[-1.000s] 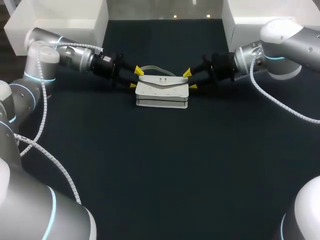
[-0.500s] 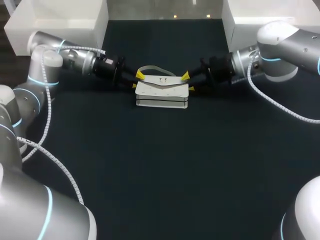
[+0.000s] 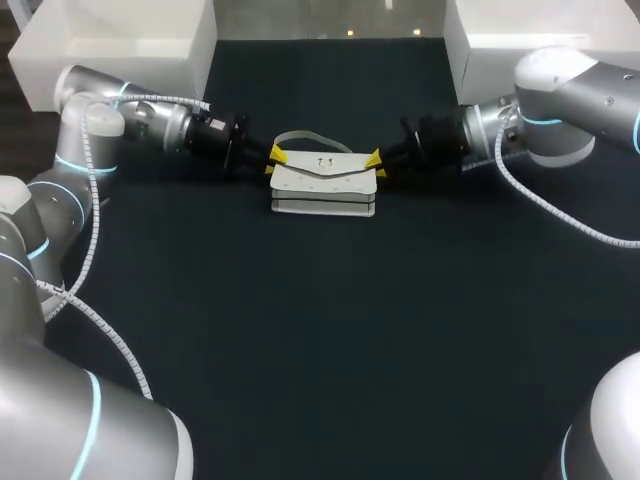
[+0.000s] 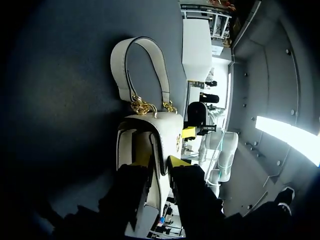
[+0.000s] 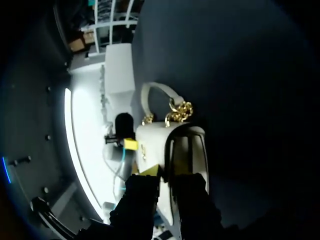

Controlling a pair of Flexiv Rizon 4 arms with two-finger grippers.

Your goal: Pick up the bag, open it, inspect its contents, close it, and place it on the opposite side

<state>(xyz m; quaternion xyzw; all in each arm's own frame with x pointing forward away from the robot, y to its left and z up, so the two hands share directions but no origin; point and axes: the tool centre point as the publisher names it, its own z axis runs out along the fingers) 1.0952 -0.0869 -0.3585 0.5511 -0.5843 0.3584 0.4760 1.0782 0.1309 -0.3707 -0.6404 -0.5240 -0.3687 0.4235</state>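
White bag (image 3: 325, 182) on far half of table (image 3: 320, 350), left gripper (image 3: 272, 160) pinching one end, right gripper (image 3: 376, 163) pinching the other

Dark matte table (image 3: 320, 370), left white block (image 3: 130, 40) at its far corner (right white block (image 3: 480, 50) opposite), soft even light

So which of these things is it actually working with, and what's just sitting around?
In the job: white bag; both arms' jaws, gripping its two ends.
Lying about: one white box and another, at the table's back corners.
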